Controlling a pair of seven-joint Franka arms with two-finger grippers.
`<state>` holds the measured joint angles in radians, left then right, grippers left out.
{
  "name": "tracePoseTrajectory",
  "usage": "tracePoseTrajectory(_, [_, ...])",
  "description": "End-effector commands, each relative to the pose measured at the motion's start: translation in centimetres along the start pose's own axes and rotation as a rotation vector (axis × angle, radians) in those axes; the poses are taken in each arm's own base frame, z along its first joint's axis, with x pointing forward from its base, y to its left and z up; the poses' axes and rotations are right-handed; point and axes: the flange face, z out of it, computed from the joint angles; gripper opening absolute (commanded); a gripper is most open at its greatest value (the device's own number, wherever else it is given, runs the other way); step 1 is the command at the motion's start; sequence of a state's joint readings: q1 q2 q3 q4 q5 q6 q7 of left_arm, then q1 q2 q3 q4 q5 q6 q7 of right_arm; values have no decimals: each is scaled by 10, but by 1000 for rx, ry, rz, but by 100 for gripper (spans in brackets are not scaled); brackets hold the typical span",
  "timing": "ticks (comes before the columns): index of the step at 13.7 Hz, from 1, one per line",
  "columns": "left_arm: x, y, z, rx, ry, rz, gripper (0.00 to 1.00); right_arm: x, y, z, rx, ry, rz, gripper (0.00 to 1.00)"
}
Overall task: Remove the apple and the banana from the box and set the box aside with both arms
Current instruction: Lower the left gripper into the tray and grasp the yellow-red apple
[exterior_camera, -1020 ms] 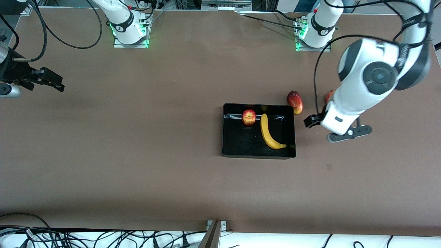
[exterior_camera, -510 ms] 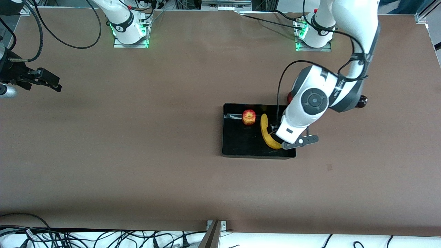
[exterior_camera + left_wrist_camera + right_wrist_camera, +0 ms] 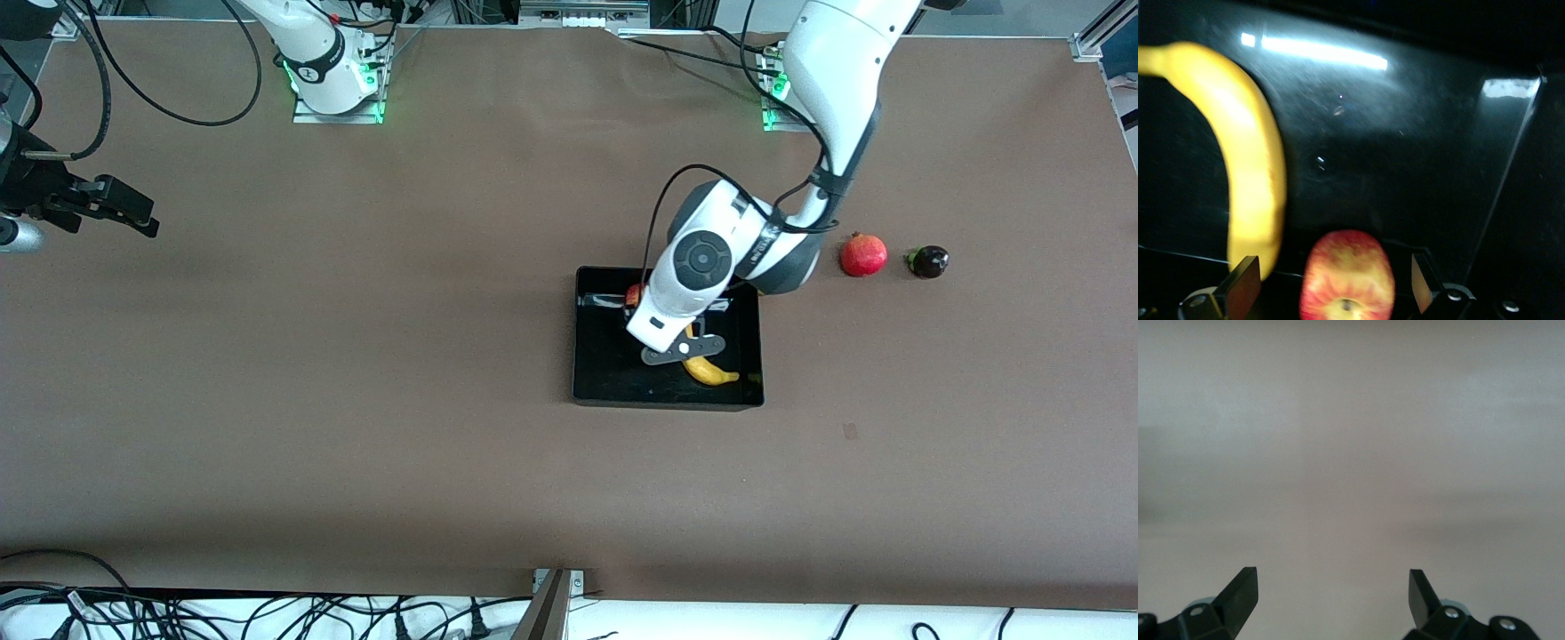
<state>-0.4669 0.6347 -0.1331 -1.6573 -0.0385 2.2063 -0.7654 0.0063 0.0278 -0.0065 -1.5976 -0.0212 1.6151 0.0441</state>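
The black tray lies mid-table with the apple and the banana in it. My left arm covers most of the apple and the upper half of the banana. My left gripper hangs low over the tray. In the left wrist view the left gripper is open, and the apple sits between its fingers, apart from both. The banana lies beside it on the tray floor. My right gripper waits open over bare table at the right arm's end, and is open in its own view.
A red pomegranate and a small dark fruit lie on the table beside the tray, toward the left arm's end. The mango is hidden under the left arm. Cables lie along the table edge nearest the front camera.
My left arm has swung from beside the tray to over it and down around the apple. This uncovered the pomegranate and the dark fruit and covered the mango. The right gripper barely moved.
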Motion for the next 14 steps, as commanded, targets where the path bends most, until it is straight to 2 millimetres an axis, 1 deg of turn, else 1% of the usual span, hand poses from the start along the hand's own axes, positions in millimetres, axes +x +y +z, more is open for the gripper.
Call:
tracePoseTrajectory(1, [-15,-1,16,-4,4,-15,100,1,2,-3,9,-5,5,100])
tracePoseTrajectory(3, [-23,-7,28,19,-12,-10,100,1,2,-4,9,-4,5,100])
tracePoseTrajectory(6, [-28,-11,38,23,-15,-10,100,1,4,-3,7,-7,7,100])
tracePoseTrajectory(8, [-33,-7,41,26,-20,-9,100,1,5,-3,8,-9,8,100])
tracePoseTrajectory(9, [-34,-8,42,27,-21,-24,84,1,8,-3,8,-12,16,100])
tracePoseTrajectory(10, [-35,-7,42,28,-21,-34,63,1,8,-3,8,-10,13,100])
tracePoseTrajectory(11, [-35,-8,42,29,-22,-35,41,-1,8,-4,8,-12,11,100])
tracePoseTrajectory(12, [-35,-7,42,29,-22,-35,13,-4,9,-4,8,-29,17,100])
tracePoseTrajectory(13, [-35,-7,42,29,-22,-31,0,-3,9,-2,6,-32,16,100])
tracePoseTrajectory(14, [-35,-7,42,31,-22,-25,0,-3,9,-2,6,-33,16,100])
